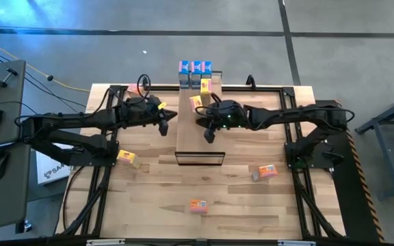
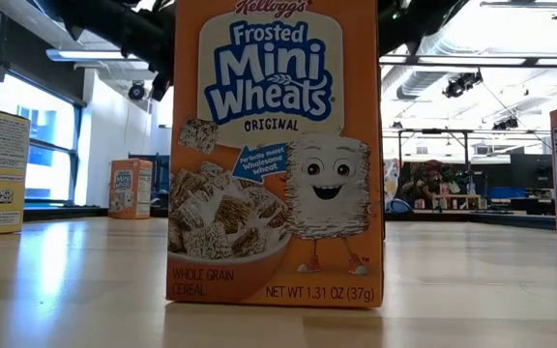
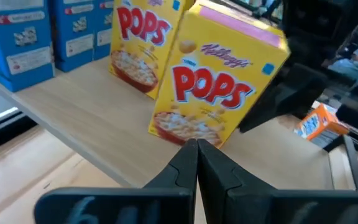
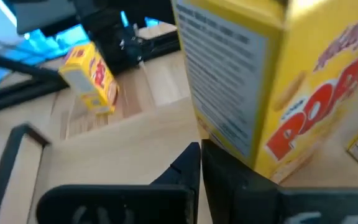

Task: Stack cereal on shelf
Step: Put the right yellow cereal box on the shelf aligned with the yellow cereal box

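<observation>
The shelf (image 1: 198, 147) lies along the middle of the table. At its far end stand three blue cereal boxes (image 1: 195, 68) and a yellow one (image 1: 206, 85). A second yellow Pops box (image 3: 219, 84) stands tilted on the shelf top, nearer than the others. My right gripper (image 4: 199, 150) is shut, with its tips at that box's narrow side. My left gripper (image 3: 196, 146) is also shut. It hovers over the shelf's left side, short of the box's front face, and touches nothing. My right gripper has its shut fingertips against the lower part of the tilted Pops box's narrow printed side (image 4: 229, 134). It comes from the table's right, slanting slightly down. The box leans with its bottom edge (image 3: 185, 134) on the shelf top.
Loose boxes lie on the table: a yellow one (image 1: 127, 158) at the left, an orange one (image 1: 267, 171) at the right, and an orange Mini-Wheats box (image 1: 198, 205) near the front edge. The Mini-Wheats box (image 2: 274, 155) fills the low view.
</observation>
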